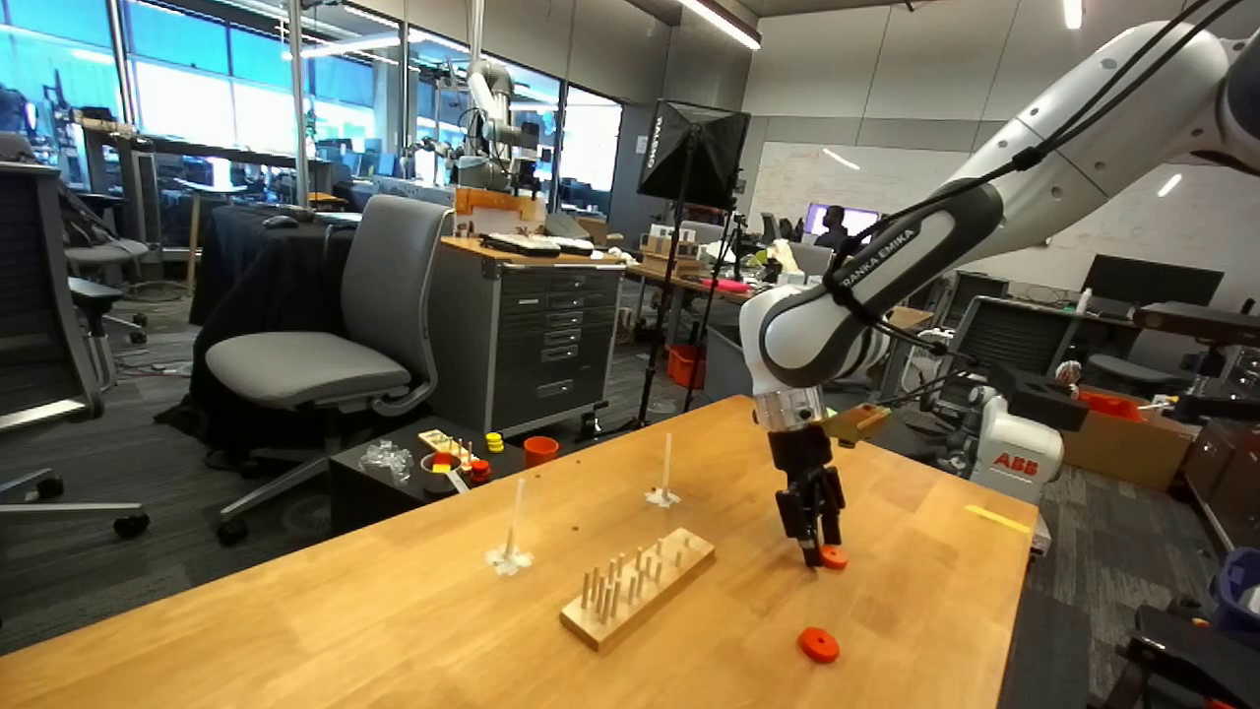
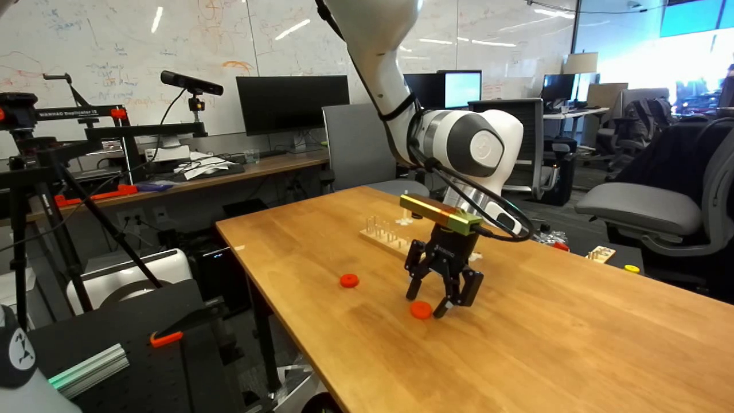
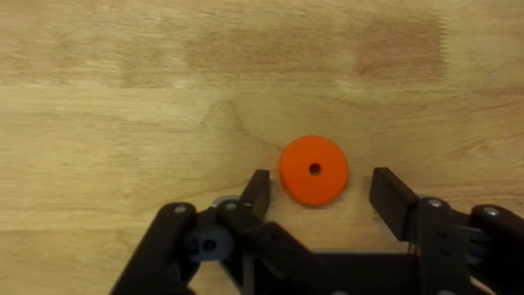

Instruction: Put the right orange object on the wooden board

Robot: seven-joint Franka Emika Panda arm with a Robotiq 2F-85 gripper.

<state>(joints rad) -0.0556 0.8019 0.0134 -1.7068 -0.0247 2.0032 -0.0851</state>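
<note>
The right orange object is a flat round red-orange disc with a small centre hole, lying on the tabletop in the wrist view (image 3: 313, 184). It also shows in both exterior views (image 1: 835, 558) (image 2: 421, 310). My gripper (image 3: 320, 180) is open and low over the table, with one finger on each side of this disc. Gaps show between disc and fingers, the wider one on the right in the wrist view. The wooden board (image 1: 650, 594), pale with upright pegs, lies on the table away from the gripper. In an exterior view the board (image 2: 383, 241) is partly behind the gripper.
A second red-orange disc (image 1: 818, 645) lies on the tabletop and also shows in an exterior view (image 2: 348, 280). Two thin upright rods (image 1: 517, 522) (image 1: 666, 473) stand on white taped bases behind the board. A low black stand (image 1: 374, 497) with small toys is beside the table.
</note>
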